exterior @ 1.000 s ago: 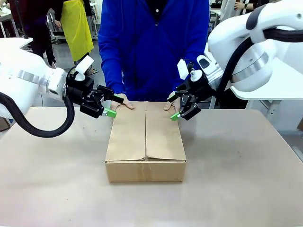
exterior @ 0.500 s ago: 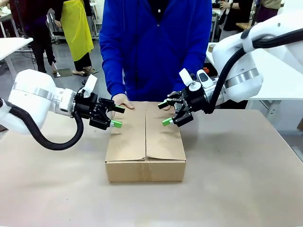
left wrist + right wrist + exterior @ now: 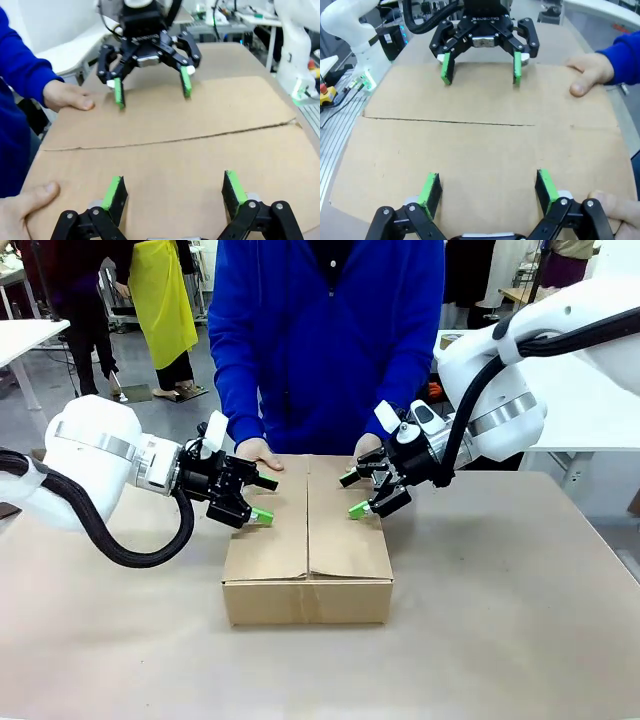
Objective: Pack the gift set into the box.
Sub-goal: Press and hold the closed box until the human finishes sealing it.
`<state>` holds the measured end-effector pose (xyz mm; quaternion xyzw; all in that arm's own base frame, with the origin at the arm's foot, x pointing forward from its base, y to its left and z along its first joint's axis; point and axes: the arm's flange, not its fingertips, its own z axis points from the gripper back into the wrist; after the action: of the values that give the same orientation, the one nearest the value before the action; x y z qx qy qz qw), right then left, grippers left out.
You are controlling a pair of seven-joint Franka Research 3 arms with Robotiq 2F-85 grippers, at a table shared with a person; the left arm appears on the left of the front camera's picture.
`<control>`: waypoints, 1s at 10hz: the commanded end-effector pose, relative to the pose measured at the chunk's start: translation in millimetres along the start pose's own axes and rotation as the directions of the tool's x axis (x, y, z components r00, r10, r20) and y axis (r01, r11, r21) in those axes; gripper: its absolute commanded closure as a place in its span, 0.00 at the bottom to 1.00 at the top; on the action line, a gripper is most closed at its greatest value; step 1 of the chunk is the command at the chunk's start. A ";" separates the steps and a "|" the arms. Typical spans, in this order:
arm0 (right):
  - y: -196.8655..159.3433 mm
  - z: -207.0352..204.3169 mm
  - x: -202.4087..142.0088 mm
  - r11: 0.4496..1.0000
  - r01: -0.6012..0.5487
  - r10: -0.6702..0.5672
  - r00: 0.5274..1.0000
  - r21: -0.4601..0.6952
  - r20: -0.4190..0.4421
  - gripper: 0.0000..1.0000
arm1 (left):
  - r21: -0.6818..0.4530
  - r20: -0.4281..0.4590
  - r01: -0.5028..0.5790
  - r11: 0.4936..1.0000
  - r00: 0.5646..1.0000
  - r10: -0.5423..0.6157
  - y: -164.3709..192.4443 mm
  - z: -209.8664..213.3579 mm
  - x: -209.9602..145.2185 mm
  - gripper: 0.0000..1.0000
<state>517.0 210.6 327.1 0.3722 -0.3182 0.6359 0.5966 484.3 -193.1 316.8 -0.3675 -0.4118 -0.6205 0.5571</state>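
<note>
The brown cardboard box (image 3: 307, 540) sits mid-table with its top flaps folded shut, a seam running down the middle. The gift set is hidden. My left gripper (image 3: 264, 499) hovers open just over the left flap, and my right gripper (image 3: 352, 495) hovers open over the right flap; the two face each other. In the left wrist view my left gripper (image 3: 174, 192) is spread above the box top (image 3: 165, 125), with the right gripper (image 3: 151, 90) opposite. In the right wrist view my right gripper (image 3: 487, 187) is spread above the box top (image 3: 480, 145), facing the left gripper (image 3: 481, 67).
A person in a blue top stands at the far side, with one hand (image 3: 258, 452) and the other hand (image 3: 367, 448) resting on the box's far edge. The same hands show as a hand (image 3: 67, 95) and a hand (image 3: 590, 75). Bare table (image 3: 500, 590) surrounds the box.
Both grippers have come down and inward, from beside the box's far corners to over its top flaps. The person's hands stay at the far edge.
</note>
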 end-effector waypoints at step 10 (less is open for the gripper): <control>-3.4 -1.5 -1.4 1.000 0.024 -0.024 1.000 0.004 -0.007 0.00 | -0.020 -0.024 -0.006 1.000 1.000 0.006 1.8 2.4 -1.5 0.00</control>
<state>523.1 211.8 327.3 0.3770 -0.3077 0.6266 0.6088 487.4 -189.9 317.1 -0.3701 -0.3955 -0.6223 0.5650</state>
